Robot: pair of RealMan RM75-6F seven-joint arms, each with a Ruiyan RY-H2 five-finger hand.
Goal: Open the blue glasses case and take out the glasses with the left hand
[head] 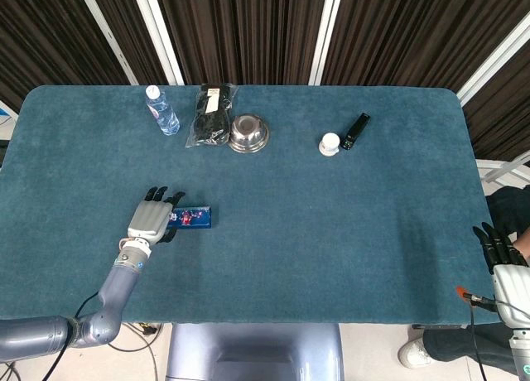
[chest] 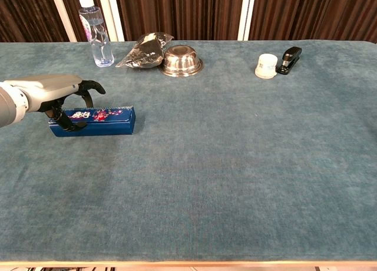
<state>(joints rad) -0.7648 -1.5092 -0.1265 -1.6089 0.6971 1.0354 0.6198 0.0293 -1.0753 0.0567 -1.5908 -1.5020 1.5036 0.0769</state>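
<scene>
On the teal worktop [head: 273,232], the left hand [head: 150,218] lies over the left end of the closed blue case [head: 195,217], left of the middle. Along the far side stand a bottle [head: 162,110], a black bag [head: 212,114], a steel bowl [head: 248,133], a white cap [head: 330,143] and a stapler [head: 356,131]. The right hand [head: 503,261] hangs off the near-right corner, fingers apart.
</scene>
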